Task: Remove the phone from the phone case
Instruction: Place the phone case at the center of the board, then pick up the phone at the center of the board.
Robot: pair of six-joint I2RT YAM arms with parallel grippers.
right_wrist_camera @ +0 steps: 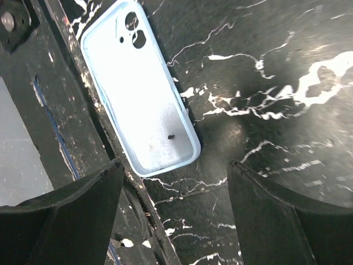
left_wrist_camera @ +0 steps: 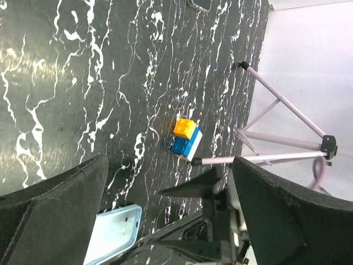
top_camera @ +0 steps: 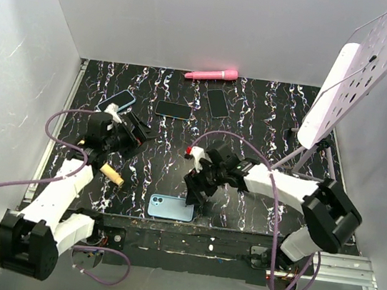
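A light blue phone case [top_camera: 169, 207] lies open side up near the table's front edge. The right wrist view shows it [right_wrist_camera: 140, 94] empty, camera holes at its far end. Its corner also shows in the left wrist view [left_wrist_camera: 113, 232]. Two bare black phones [top_camera: 174, 110] [top_camera: 218, 103] lie at the back. A dark phone with a blue rim [top_camera: 117, 100] lies at the back left. My right gripper [top_camera: 194, 188] [right_wrist_camera: 174, 221] is open and empty, just above the case's right end. My left gripper [top_camera: 134, 134] [left_wrist_camera: 168, 221] is open and empty, beside the blue-rimmed phone.
A pink tube [top_camera: 211, 74] lies against the back wall. A cork-like stick [top_camera: 111, 174] lies by the left arm. A yellow, blue and white brick stack [left_wrist_camera: 186, 138] stands mid-table. A white perforated board on a tripod stand [top_camera: 355, 74] occupies the right side.
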